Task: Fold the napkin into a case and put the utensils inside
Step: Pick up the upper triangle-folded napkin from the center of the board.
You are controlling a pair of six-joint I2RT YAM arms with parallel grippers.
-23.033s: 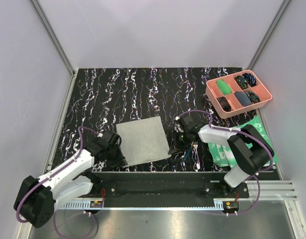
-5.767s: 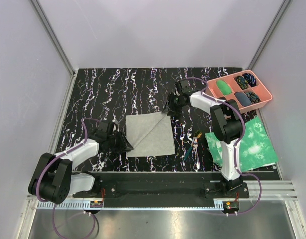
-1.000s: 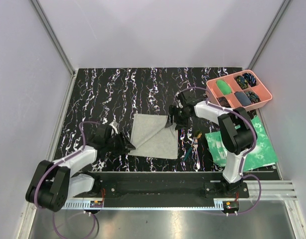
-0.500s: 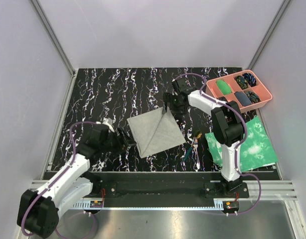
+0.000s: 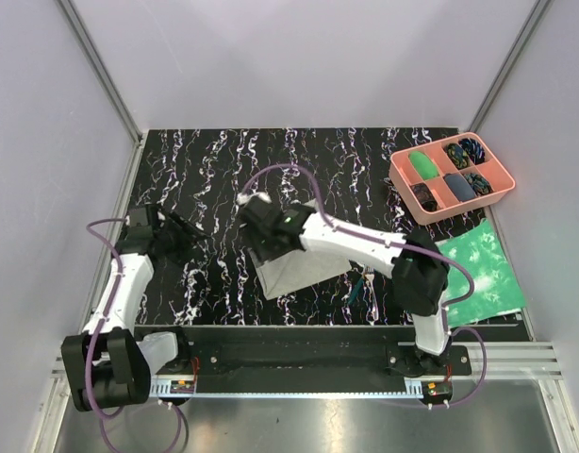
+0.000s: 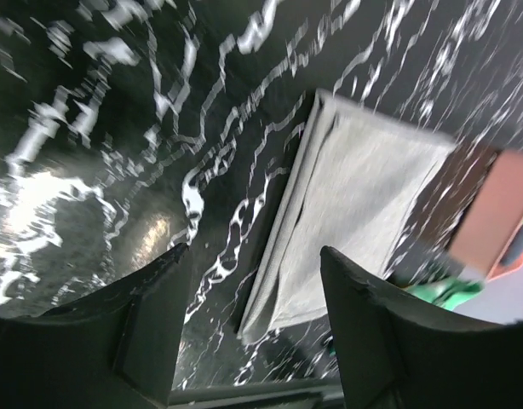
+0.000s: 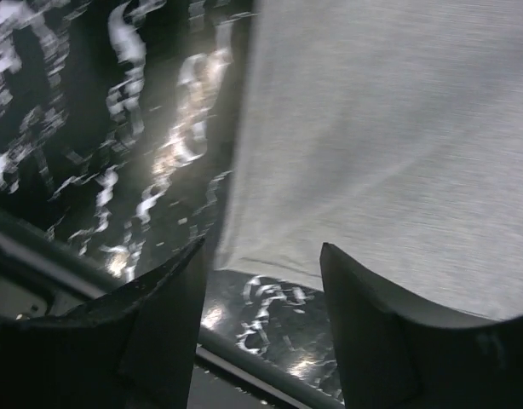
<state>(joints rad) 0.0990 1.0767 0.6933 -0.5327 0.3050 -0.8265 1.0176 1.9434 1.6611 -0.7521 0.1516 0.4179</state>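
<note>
The napkin (image 5: 306, 269) lies folded on the table (image 5: 223, 170) near the front edge. The utensils (image 5: 365, 281) lie just to its right, not on it. The right gripper (image 7: 261, 251) hangs over the napkin's left edge, jaws wide apart and empty. The left gripper (image 6: 253, 256) is well to the left, also spread wide, holding nothing.

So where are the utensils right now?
In the top view, the utensils lie near the front edge, between the napkin and the green sheet.
</note>
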